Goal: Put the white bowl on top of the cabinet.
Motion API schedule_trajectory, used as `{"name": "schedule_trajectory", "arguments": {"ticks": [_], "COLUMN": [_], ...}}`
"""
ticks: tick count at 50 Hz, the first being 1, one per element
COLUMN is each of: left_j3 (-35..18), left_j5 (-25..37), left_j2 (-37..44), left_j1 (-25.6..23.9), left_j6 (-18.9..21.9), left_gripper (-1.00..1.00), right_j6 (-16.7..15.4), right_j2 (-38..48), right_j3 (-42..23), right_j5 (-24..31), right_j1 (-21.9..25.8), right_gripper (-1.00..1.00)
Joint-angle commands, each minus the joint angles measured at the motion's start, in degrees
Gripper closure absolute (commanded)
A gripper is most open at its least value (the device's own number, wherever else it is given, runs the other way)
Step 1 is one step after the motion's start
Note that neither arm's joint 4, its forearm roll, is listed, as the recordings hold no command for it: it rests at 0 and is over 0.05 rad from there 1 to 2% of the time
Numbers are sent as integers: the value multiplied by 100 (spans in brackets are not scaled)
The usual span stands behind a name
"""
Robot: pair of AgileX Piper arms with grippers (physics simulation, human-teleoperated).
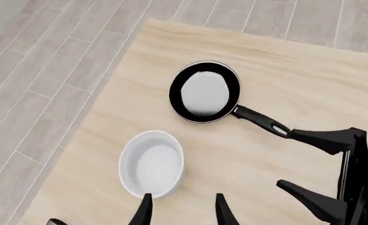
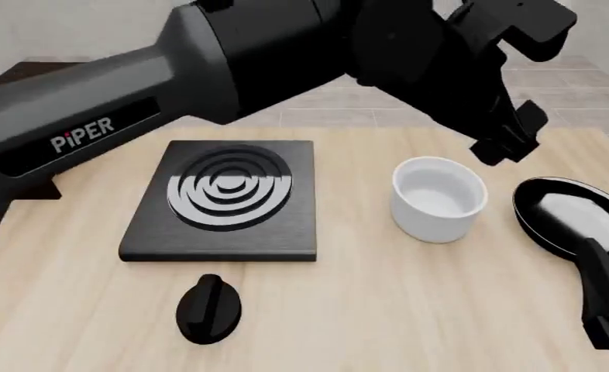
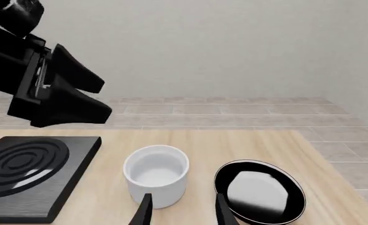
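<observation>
Bowl (image 2: 439, 198) between stove plate (image 2: 221, 200) left and pan (image 2: 573, 215) right, knob (image 2: 209, 308) in front

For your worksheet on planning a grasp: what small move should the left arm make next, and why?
Probably lower the left gripper toward the white bowl. The bowl stands free on the table between the stove plate and frying pan, nothing gripping it, and the fingers look open.
</observation>
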Motion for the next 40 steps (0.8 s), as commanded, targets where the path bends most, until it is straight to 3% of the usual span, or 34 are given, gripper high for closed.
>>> {"name": "schedule_trajectory", "arguments": {"ticks": [1,14,30,40], "left_j3": [-601,-1053,-801,-1029], "left_j5": [357,690,543,661], "left_j2": [775,1276,1743,2076], "left_j1": [-200,-101,1,145], "left_j6": [168,204,302,567], "left_gripper": [-100,-100,-100,-100], "right_j6": [3,1,-6,0], "right_j2": [-2,-1,-4,3], "right_j3": [-8,-4,-31,4], "right_j5": [12,6,30,-6], "right_j1": [0,1,1,0], "right_gripper": [-100,-100,-100,-100]}}
